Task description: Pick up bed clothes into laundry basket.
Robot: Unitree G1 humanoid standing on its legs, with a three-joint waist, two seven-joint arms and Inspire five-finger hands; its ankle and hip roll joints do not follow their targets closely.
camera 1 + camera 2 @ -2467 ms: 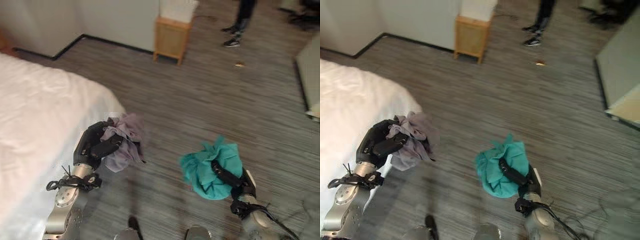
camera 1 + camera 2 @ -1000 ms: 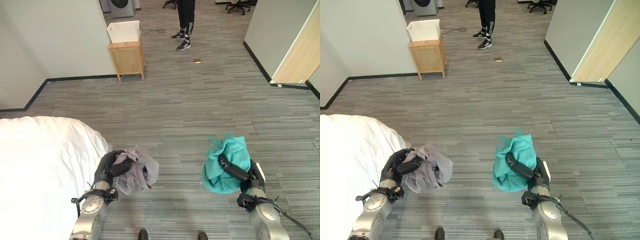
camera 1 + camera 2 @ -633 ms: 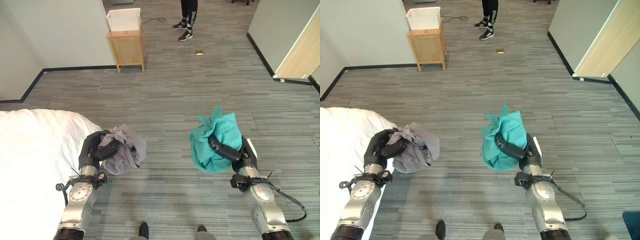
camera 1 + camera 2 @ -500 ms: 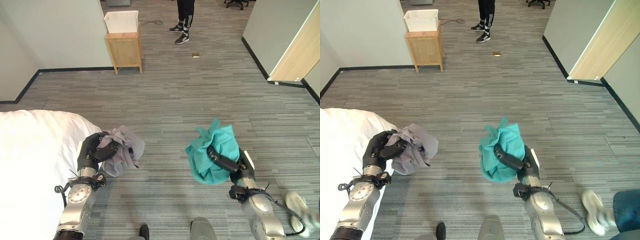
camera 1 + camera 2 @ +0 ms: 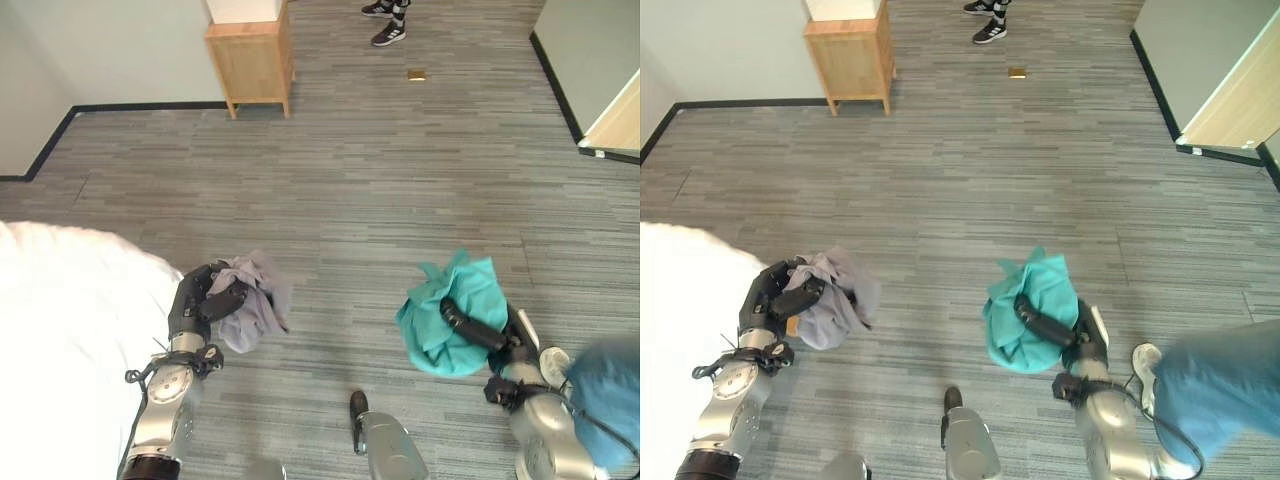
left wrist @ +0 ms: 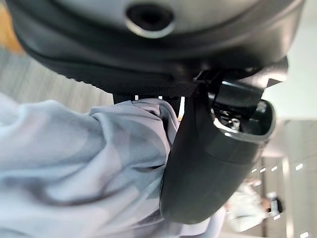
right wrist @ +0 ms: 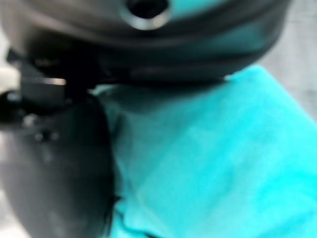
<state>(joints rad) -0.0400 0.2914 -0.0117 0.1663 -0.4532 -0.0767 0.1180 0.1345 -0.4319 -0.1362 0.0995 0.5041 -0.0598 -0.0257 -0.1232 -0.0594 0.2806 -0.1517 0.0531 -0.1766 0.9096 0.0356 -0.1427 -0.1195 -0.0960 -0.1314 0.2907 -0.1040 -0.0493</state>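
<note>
My left hand (image 5: 192,304) is shut on a bunched grey garment (image 5: 250,312), held in the air just off the corner of the white bed (image 5: 60,340). Up close in the left wrist view, the thumb (image 6: 208,163) presses across the grey cloth (image 6: 74,163). My right hand (image 5: 478,330) is shut on a crumpled teal garment (image 5: 450,305), carried above the floor at the lower right. The right wrist view has the teal cloth (image 7: 213,158) packed against the palm. The hands are apart, with open floor between them.
A wooden side table (image 5: 252,60) stands at the far wall, a white bin on top. One person's shoes (image 5: 388,35) show at the back. Another person's blue trouser leg (image 5: 1210,385) and white shoe (image 5: 1143,360) are close by my right arm. A small object (image 5: 416,75) lies on the grey carpet.
The camera has tilted down and the view has shifted. The person's leg at the lower right has come closer to my right arm. Both hands still hold their garments.
</note>
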